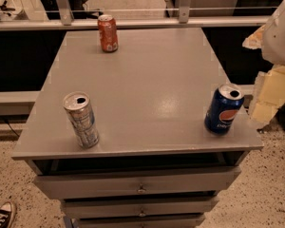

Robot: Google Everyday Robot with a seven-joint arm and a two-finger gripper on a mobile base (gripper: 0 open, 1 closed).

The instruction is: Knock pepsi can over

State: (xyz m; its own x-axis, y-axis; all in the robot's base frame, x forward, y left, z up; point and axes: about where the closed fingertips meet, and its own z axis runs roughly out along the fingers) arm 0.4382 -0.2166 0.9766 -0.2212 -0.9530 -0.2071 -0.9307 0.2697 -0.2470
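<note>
Dark blue pepsi can (223, 109) is standing upright on the grey cabinet top (147, 94), lower right of frame. The gripper (270, 91) is hovering at the right edge, and I cannot tell its grip state.

The pepsi can (223, 109) is glossy blue metal, silver-topped. The grey table (142, 89) is smooth with a faint sheen. The gripper (270, 98), at the right edge, looks matt cream plastic.

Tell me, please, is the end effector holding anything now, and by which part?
Nothing is held, as far as can be seen. The end effector hangs at the picture's right edge, apart from the upright pepsi can.
</note>
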